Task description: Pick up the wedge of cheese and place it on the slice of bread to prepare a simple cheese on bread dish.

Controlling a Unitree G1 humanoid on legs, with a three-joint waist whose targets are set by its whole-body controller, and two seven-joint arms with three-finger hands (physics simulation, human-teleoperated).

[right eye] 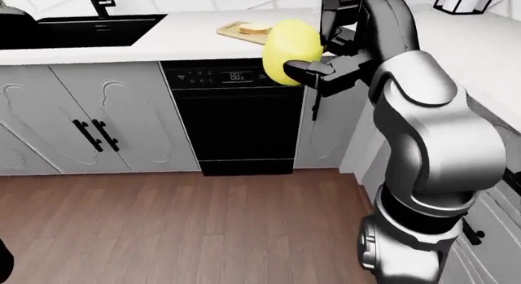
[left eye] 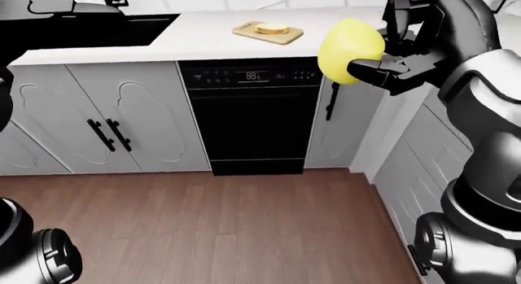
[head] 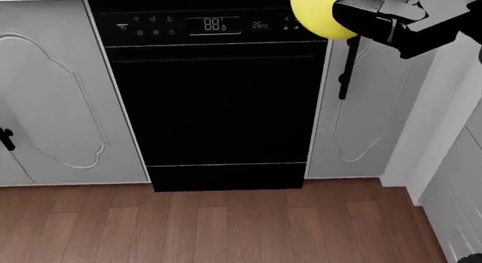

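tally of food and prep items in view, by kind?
Cheese: 1, in the right hand
Bread: 1, on the board
Cutting board: 1, on the counter
Total: 3

Across the top of my left-eye view runs a white counter [left eye: 203,37], set over grey cabinet doors and a black dishwasher. Toward its upper middle a wooden cutting board [left eye: 267,33] lies flat on it, carrying a slice of bread [left eye: 272,28]. A black sink [left eye: 90,27] is sunk into the counter at the upper left.
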